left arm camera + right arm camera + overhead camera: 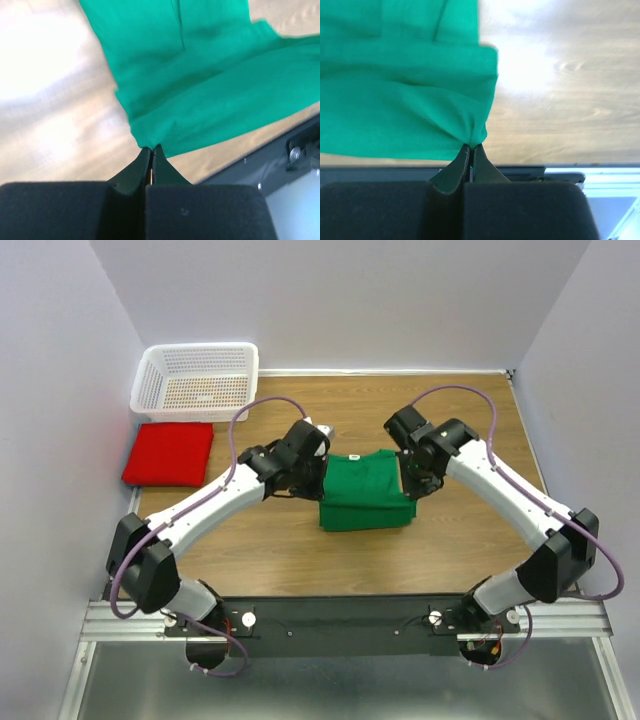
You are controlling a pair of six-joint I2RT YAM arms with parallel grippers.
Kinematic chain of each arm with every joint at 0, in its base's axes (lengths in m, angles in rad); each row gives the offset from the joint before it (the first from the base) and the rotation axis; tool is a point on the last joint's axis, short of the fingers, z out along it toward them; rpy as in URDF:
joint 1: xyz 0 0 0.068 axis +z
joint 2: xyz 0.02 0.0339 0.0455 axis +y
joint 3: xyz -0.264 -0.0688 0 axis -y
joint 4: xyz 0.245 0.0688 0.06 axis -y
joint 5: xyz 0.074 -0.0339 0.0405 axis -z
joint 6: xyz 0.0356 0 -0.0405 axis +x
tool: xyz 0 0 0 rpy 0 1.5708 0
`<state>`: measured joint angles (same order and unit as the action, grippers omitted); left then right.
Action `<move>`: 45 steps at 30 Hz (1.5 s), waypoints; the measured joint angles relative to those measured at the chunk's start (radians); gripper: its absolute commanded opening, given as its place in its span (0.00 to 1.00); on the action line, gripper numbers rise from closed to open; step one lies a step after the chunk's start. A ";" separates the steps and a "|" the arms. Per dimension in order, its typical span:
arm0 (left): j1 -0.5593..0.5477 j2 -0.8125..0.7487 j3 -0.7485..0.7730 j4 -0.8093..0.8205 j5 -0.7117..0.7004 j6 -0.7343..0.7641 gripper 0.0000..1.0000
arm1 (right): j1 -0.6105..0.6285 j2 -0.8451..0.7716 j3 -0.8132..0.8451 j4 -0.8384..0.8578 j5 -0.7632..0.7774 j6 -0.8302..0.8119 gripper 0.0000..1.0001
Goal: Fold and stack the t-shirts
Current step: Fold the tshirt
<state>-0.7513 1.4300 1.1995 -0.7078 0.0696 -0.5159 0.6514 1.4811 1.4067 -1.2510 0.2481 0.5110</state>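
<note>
Left gripper (151, 149): clamped tight on one edge of the bright green cloth t-shirt (365, 495).
Right gripper (471, 146): clamped the same way on the opposite edge.
Green shirt: partly folded, mid wooden table (300, 550); the folded red cloth t-shirt (169, 453) lies far left.
Risk: the thin pinches could slip, or an uneven pull could skew the fold.

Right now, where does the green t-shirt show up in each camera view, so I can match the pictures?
Top external: green t-shirt at the centre of the picture.
Left wrist: upper middle and right, corner pinched in the left tool.
Right wrist: upper left, corner pinched in the right tool.
Shared landmark: the wooden tabletop, beside it in all three.
</note>
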 measured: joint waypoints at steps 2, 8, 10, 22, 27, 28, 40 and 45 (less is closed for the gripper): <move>0.030 0.033 0.024 0.023 0.016 0.021 0.00 | -0.055 0.026 0.017 0.022 -0.012 -0.037 0.01; 0.129 0.217 0.181 0.052 0.071 0.108 0.00 | -0.194 0.169 0.138 0.084 -0.126 -0.139 0.01; 0.159 0.294 0.254 0.056 0.082 0.131 0.00 | -0.248 0.237 0.197 0.105 -0.179 -0.166 0.01; 0.308 0.708 0.557 0.117 0.155 0.187 0.00 | -0.398 0.695 0.560 0.185 -0.346 -0.243 0.01; 0.324 0.798 0.616 0.143 0.173 0.191 0.03 | -0.428 0.818 0.594 0.211 -0.382 -0.243 0.08; 0.324 0.804 0.621 0.147 0.174 0.191 0.06 | -0.430 0.826 0.594 0.211 -0.385 -0.243 0.14; 0.327 0.639 0.399 0.306 0.130 0.173 0.60 | -0.437 0.657 0.491 0.312 -0.377 -0.236 0.50; 0.325 0.328 0.182 0.440 0.087 0.127 0.47 | -0.438 0.372 0.277 0.500 -0.406 -0.219 0.49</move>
<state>-0.4259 1.7580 1.3811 -0.2676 0.1562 -0.3889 0.2134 1.8534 1.6836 -0.7509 -0.1577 0.2916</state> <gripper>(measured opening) 0.564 0.496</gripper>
